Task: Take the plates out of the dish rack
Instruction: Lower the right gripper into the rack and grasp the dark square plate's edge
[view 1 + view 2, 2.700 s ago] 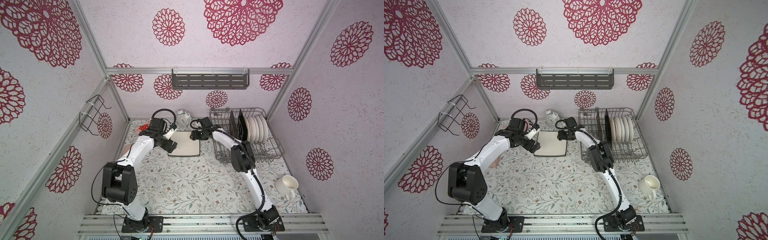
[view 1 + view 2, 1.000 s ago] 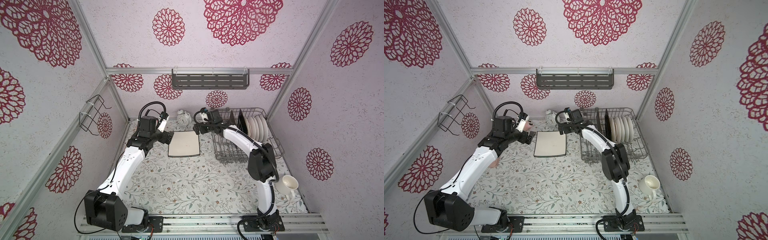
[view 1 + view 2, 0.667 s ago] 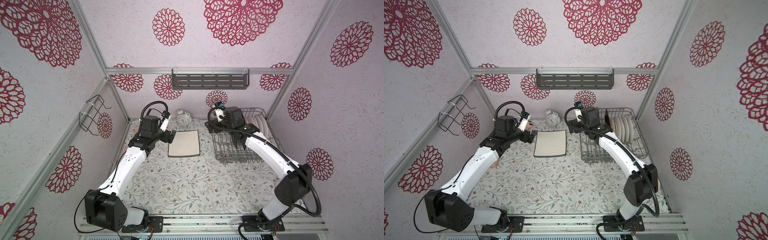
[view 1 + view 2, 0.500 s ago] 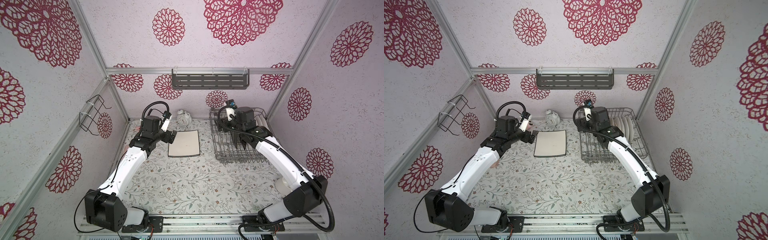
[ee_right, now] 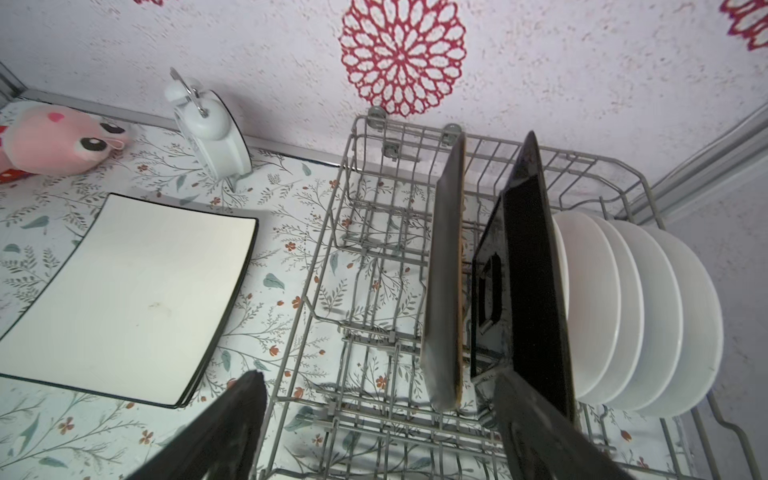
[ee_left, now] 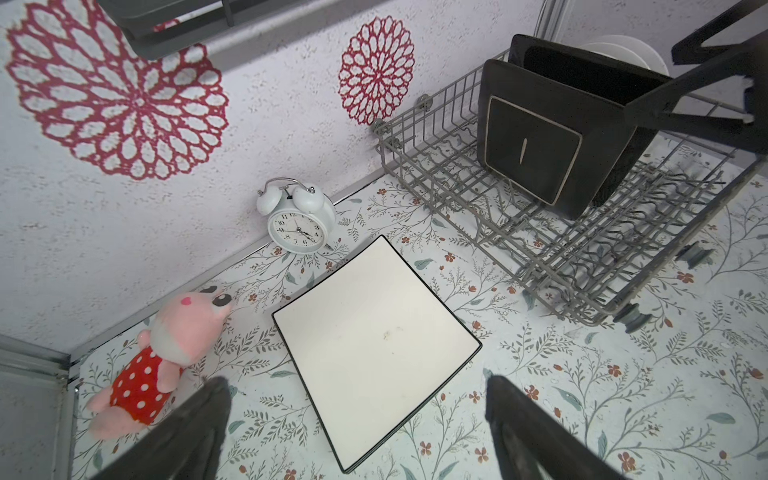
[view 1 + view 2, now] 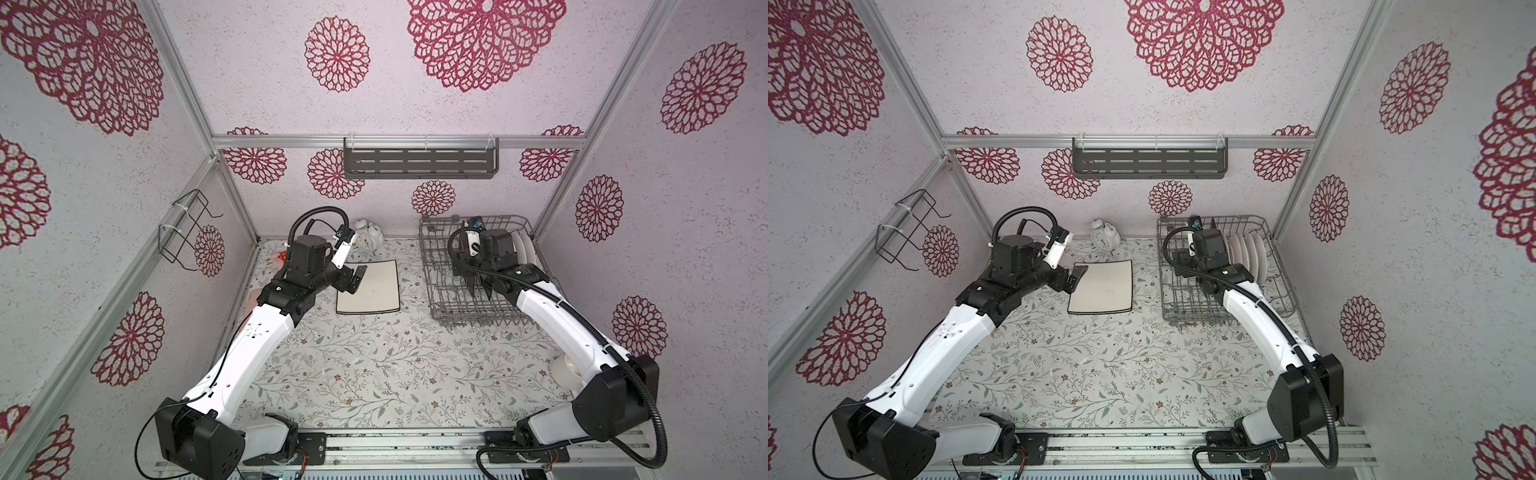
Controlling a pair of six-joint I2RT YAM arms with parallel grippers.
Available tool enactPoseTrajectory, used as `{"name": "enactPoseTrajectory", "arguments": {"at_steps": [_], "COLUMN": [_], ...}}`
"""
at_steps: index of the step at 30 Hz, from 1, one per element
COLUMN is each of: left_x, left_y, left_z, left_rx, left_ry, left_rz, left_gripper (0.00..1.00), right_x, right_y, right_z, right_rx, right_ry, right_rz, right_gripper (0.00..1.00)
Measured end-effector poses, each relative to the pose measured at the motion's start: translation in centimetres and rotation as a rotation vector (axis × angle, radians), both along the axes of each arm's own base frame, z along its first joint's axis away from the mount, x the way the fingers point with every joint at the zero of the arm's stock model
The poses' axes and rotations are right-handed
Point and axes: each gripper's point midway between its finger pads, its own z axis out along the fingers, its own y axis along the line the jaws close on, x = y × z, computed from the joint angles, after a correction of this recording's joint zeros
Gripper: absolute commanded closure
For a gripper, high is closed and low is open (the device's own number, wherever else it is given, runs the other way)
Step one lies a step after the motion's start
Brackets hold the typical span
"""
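Hovering over the rack (image 7: 440, 266), the right tool (image 5: 376, 378) stands spread and empty astride an upright black-backed plate (image 5: 444, 270), apparently aligned to grasp. The left tool (image 6: 355, 382), released, hangs above the white plate (image 6: 374, 332) flat on the bench (image 7: 374, 374).

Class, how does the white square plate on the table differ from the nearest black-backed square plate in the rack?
The white plate lies flat on the table; the black-backed plate stands on edge in the dish rack. The white plate shows its pale face; the black-backed plate its dark back. Both are square.
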Motion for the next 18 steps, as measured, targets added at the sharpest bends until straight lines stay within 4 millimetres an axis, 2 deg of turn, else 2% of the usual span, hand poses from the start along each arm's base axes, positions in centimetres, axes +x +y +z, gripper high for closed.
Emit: {"name": "enactPoseTrajectory", "arguments": {"at_steps": [7, 18], "left_x": [-0.4, -1.3], "left_y": [-0.3, -0.6], "left_z": [-0.7, -2.7], "left_rx": [0.008, 0.029], "left_ry": [0.02, 0.072], "left_rz": [-0.01, -0.025], "left_gripper": [0.03, 0.03], "right_x": [0.2, 0.8], "right_y": [-1.1, -2.3], "right_z": [-1.5, -5.8], "right_rx": [-0.001, -0.009], "right_ry": [0.018, 0.08], "right_rz": [-0.029, -0.069], "right_gripper": [0.12, 0.13]}}
